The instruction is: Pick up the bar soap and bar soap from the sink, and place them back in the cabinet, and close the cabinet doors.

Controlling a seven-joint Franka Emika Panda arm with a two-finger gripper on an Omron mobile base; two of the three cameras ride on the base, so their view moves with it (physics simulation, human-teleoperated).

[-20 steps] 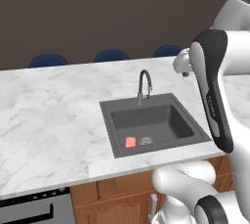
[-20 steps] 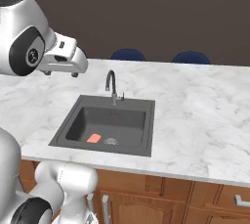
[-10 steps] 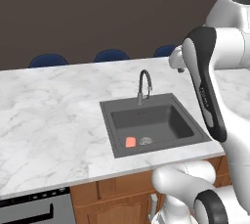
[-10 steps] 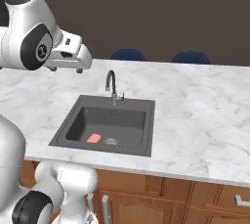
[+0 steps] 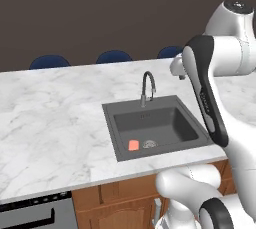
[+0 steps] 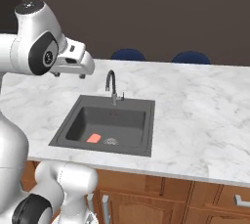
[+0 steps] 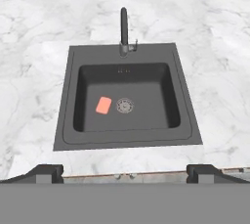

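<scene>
One salmon-pink bar soap (image 7: 103, 105) (image 5: 133, 145) (image 6: 93, 138) lies flat on the floor of the dark grey sink (image 7: 66, 96) (image 5: 111, 123) (image 6: 66, 120), just left of the round drain strainer (image 7: 125, 105). I see a single bar; the second is out of view. My gripper (image 7: 126, 171) (image 6: 69, 75) (image 5: 176, 68) hangs high above the basin's near side, open and holding nothing, its fingertips (image 7: 46, 171) spread wide. The cabinet and its doors are in view below the counter.
A dark arched faucet (image 7: 123, 30) (image 6: 112, 83) stands at the sink's far edge. White marble counter (image 7: 219, 47) surrounds the basin. Blue chair backs (image 6: 128, 55) sit behind the counter, and wooden drawers and doors (image 6: 195, 198) run below it.
The arm has swung a little, carrying the hand slightly forward toward the sink. The bar soap has stayed in place.
</scene>
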